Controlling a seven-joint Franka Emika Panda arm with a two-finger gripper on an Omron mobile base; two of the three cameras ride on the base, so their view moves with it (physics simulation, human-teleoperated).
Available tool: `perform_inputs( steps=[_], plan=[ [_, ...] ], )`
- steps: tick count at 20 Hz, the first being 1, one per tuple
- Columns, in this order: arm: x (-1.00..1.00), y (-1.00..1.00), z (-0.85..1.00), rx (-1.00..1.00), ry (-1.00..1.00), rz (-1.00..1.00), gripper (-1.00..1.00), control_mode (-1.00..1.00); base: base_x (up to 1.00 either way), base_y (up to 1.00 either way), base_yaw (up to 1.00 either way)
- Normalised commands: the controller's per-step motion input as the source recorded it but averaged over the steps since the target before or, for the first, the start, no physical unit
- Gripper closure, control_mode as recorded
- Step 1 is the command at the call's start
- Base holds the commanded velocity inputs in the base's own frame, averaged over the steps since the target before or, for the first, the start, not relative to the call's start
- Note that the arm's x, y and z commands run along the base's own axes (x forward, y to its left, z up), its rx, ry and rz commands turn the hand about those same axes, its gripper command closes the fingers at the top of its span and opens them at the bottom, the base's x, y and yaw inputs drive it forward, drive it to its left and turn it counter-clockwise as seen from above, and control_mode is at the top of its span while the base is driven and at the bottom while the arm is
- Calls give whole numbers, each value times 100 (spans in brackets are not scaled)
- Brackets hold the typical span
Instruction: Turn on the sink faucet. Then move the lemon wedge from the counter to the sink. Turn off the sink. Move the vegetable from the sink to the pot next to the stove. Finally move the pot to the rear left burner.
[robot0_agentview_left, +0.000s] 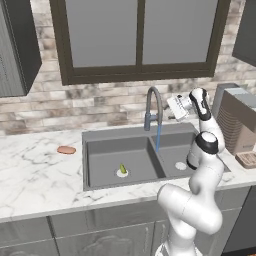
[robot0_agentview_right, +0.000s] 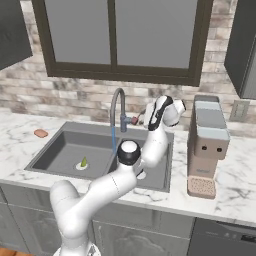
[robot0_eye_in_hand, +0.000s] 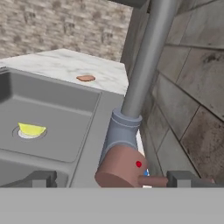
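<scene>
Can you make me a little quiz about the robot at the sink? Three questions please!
1. True or false: water is running from the sink faucet.
2. Where is the lemon wedge? A: on a stove. B: on the drain of the sink's left bowl. C: inside a pot.
3. Fill the gap: the gripper, close to the faucet's reddish handle, has its jaws ____ (open or shut).

Key: 1 true. 2 B. 3 open.
</scene>
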Motion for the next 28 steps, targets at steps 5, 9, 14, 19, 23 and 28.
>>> perform_inputs(
  steps=[5, 9, 14, 19, 23, 28],
  plan=[
    [16, -19, -17, 0, 3, 0, -100, -100, 0, 0, 0],
    [3, -28, -16, 0, 2, 0, -100, -100, 0, 0, 0],
    [18, -19, -11, 0, 4, 0, -100, -100, 0, 0, 0],
    [47, -3, -1, 0, 4, 0, -100, -100, 0, 0, 0],
    [41, 1, 0, 0, 7, 1, -100, -100, 0, 0, 0],
    [42, 15, 0, 0, 11, 3, -100, -100, 0, 0, 0]
  ],
)
